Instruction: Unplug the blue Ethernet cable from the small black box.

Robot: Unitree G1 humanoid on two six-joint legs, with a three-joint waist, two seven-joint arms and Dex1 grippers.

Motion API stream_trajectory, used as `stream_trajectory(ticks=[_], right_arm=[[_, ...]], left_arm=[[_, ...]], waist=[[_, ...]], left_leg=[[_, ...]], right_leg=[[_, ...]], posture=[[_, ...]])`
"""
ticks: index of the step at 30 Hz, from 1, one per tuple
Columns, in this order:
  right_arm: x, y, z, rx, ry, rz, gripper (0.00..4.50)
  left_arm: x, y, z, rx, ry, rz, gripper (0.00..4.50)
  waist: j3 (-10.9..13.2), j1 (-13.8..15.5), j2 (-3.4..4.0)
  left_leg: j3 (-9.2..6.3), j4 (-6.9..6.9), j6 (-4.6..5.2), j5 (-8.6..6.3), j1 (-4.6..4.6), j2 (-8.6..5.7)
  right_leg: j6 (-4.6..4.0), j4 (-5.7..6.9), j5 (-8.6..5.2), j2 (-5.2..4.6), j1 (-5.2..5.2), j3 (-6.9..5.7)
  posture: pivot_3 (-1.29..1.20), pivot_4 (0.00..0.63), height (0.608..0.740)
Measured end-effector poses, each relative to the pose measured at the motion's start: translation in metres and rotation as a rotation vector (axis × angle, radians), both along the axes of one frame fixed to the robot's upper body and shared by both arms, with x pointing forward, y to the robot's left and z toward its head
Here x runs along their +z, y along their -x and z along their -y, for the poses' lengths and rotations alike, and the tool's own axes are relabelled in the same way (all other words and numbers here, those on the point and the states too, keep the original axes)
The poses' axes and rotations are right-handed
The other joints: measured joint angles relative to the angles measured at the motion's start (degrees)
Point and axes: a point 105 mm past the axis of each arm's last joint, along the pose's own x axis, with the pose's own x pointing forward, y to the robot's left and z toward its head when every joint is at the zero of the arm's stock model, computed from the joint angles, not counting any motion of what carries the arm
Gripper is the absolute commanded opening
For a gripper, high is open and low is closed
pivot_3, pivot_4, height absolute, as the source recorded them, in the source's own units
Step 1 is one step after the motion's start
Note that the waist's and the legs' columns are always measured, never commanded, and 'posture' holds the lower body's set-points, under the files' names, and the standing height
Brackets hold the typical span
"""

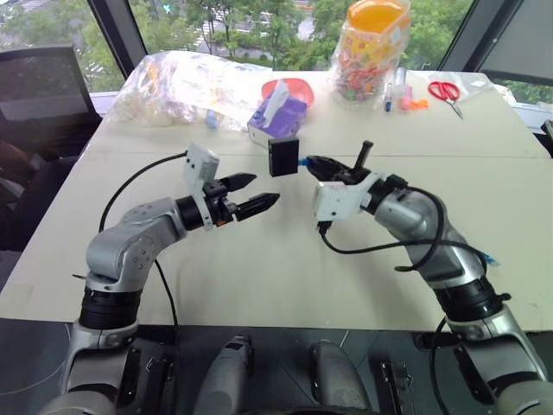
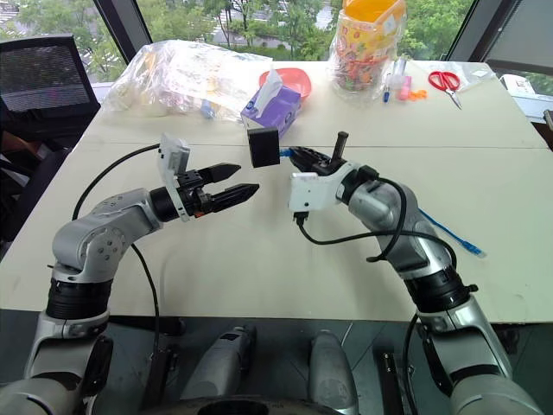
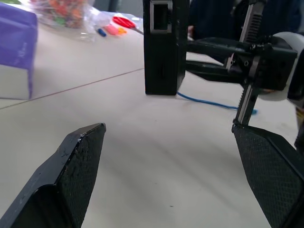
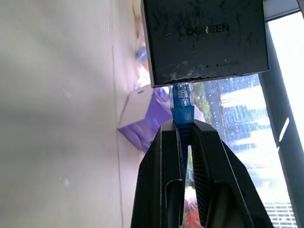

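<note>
Right wrist view: your right gripper (image 4: 183, 137) clamps the blue Ethernet cable (image 4: 182, 114), small black box (image 4: 204, 40) still plugged; left gripper (image 1: 251, 194) gapes beside the box.

The small black box (image 1: 283, 156) hangs above the table (image 1: 259, 259), between the left gripper (image 1: 257, 194) and right gripper (image 1: 313, 162). Behind it sits a tissue box (image 1: 278, 117); scissors (image 1: 446, 92) lie far right.
</note>
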Motion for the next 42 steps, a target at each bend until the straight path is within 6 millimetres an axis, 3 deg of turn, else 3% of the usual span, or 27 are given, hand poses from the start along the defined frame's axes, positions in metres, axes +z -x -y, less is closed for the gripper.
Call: stream_trajectory(ticks=[4,9,22,25,29,34,37,39,42], right_arm=[[0.000,0.008,-0.003,0.032,0.012,0.018,0.06],[0.000,0.011,-0.003,0.053,0.049,0.027,0.00],[-0.004,0.018,-0.005,0.116,0.095,-0.013,0.00],[-0.005,0.018,-0.005,0.121,0.093,-0.022,0.00],[-0.005,0.018,-0.005,0.123,0.094,-0.028,0.00],[-0.006,0.019,-0.005,0.130,0.093,-0.046,0.00],[-0.006,0.019,-0.005,0.145,0.066,-0.120,1.19],[-0.009,0.018,-0.003,0.151,0.025,-0.225,2.21],[-0.021,0.021,0.004,0.151,-0.026,-0.488,3.78]], left_arm=[[0.002,-0.001,0.005,-0.042,0.002,-0.004,4.50],[0.008,-0.002,0.007,-0.066,0.008,0.009,2.80],[0.010,-0.002,0.014,-0.087,0.053,-0.004,2.80],[0.010,-0.001,0.014,-0.093,0.054,-0.011,1.96],[0.010,0.000,0.015,-0.101,0.058,-0.013,0.50],[0.009,0.001,0.015,-0.107,0.058,-0.017,0.51],[0.009,0.001,0.013,-0.107,0.047,-0.017,0.51],[0.009,0.001,0.010,-0.103,0.036,-0.015,0.51],[0.007,0.002,0.006,-0.111,0.020,-0.020,0.51]], waist=[[0.0,-0.2,0.00],[0.0,-0.2,0.00],[0.0,-0.2,-0.01],[0.0,-0.1,-0.01],[0.0,-0.1,-0.01],[0.0,-0.1,-0.01],[0.0,-0.2,-0.02],[0.0,-0.2,-0.02],[0.0,-0.2,-0.01]], left_leg=[[0.00,0.00,0.00,0.00,0.00,0.01],[0.00,0.00,0.00,0.00,0.00,0.01],[-0.01,0.00,0.00,0.00,0.00,0.02],[-0.01,0.00,0.00,0.00,0.00,0.02],[-0.01,0.00,0.00,0.00,0.00,0.01],[-0.01,0.00,0.00,0.00,0.00,0.02],[-0.01,0.00,0.00,0.00,0.00,0.02],[-0.02,0.00,0.01,0.00,0.00,0.02],[-0.02,0.00,0.01,0.00,0.00,0.02]], right_leg=[[-0.01,0.01,-0.01,0.00,0.00,-0.01],[-0.01,0.00,-0.01,0.00,0.00,-0.01],[-0.01,0.00,-0.01,0.00,0.00,-0.01],[-0.02,0.00,-0.01,0.00,0.01,-0.01],[-0.02,0.00,-0.01,0.00,0.00,-0.01],[-0.02,-0.01,-0.02,0.00,0.01,-0.01],[-0.02,-0.01,-0.02,0.00,0.01,-0.01],[-0.02,-0.01,-0.02,0.00,0.01,-0.01],[-0.03,-0.03,-0.02,-0.01,0.02,-0.01]], posture=[[0.00,0.150,0.728],[0.00,0.150,0.728],[0.00,0.150,0.728],[0.00,0.150,0.728],[0.00,0.150,0.728],[0.00,0.150,0.728],[0.00,0.150,0.728],[0.00,0.150,0.728],[0.00,0.150,0.728]])
